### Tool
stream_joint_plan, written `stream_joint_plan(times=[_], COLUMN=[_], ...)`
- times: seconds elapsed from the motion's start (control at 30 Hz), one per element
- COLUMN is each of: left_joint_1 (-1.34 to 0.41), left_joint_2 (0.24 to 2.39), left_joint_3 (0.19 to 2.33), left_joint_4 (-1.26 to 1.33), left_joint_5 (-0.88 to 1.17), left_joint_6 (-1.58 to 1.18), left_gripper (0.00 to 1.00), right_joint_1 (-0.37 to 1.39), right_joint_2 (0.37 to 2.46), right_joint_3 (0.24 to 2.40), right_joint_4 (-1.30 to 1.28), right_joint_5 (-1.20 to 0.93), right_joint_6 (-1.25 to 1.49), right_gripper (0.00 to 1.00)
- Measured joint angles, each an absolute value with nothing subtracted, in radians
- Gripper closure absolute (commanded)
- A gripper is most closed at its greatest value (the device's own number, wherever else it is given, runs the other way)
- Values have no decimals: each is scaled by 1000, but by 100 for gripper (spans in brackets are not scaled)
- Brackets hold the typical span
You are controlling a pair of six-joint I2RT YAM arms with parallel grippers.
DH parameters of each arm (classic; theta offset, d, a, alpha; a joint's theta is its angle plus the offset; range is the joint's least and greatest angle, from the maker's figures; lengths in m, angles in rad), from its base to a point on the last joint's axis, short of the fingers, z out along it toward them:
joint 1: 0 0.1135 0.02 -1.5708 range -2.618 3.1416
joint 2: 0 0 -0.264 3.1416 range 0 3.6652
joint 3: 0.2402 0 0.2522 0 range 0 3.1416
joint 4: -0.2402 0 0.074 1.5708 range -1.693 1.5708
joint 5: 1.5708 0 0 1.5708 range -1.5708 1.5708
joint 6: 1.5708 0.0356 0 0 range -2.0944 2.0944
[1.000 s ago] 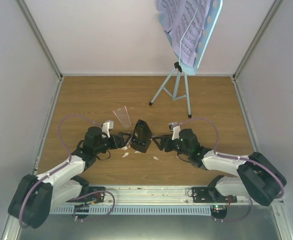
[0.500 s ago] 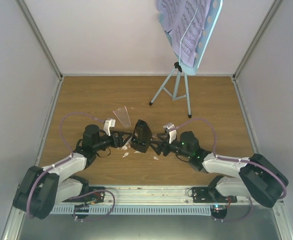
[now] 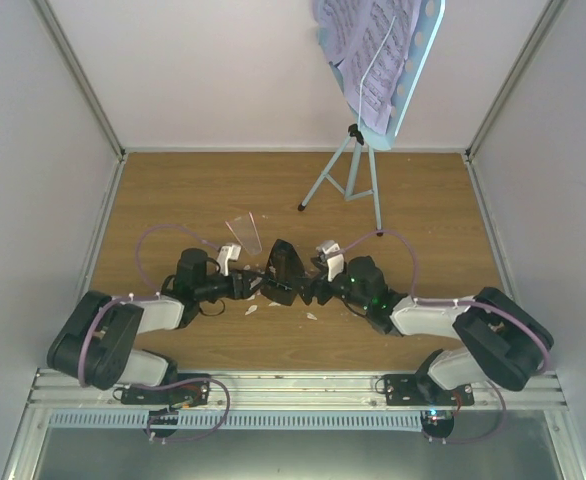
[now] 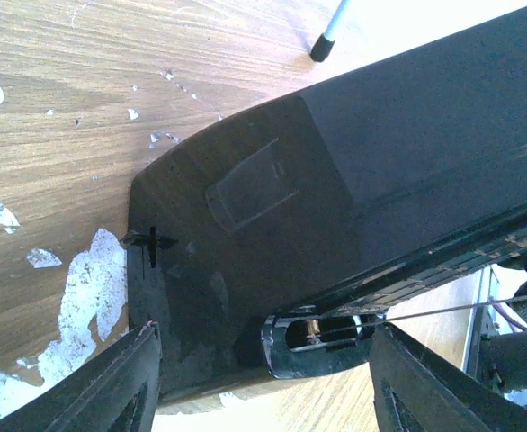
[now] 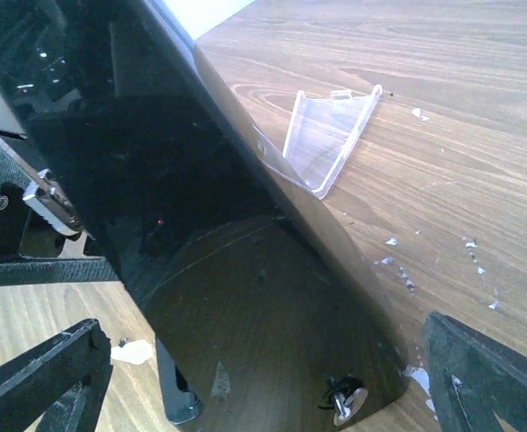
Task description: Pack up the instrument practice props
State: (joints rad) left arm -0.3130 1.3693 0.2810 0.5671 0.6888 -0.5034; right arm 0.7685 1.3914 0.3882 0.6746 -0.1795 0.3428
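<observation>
Wooden table (image 3: 173, 190), white walls on three sides, and both arms reach in toward the middle. On the left, the left gripper (image 3: 253, 286) lies low and points at the small black metronome (image 3: 283, 268), which stands right at its tip. From the left wrist, its fingers (image 4: 129, 387) flank the dark body with one on each side, close against it, but I cannot tell whether they are actually clamping. White crumbs (image 4: 88, 288) lie scattered on the wood just beside that near finger. The clear cover (image 3: 243, 232) lies flat on the table, off the metronome – just beyond the left gripper, toward the back wall. From the other side comes the right gripper (image 3: 311, 290), its jaws spread wide. The metronome fills the space between its fingers (image 5: 48, 369), with bare gaps at either side, so nothing is held. Well beyond the right gripper, near the back wall, the light blue music stand (image 3: 351, 175) stands upright on its tripod, with the lilac sheet-music pages (image 3: 365, 45) resting on its desk.
</observation>
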Motion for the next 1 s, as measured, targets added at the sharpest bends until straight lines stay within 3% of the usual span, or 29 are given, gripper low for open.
stream_joint_plan(times=[0.43, 1.0], left_joint_1=[-312, -364], left_joint_2=[1504, 1559], left_joint_3=[356, 377], left_joint_4=[591, 611], left_joint_5=[738, 750], left_joint_6=[-450, -429], left_gripper=[53, 60], right_joint_1=[751, 719], right_joint_2=[1475, 1448], right_joint_3=[398, 375], right_joint_4=[788, 789], right_joint_5=[-222, -294], right_joint_6=[297, 271], right_gripper=[23, 33])
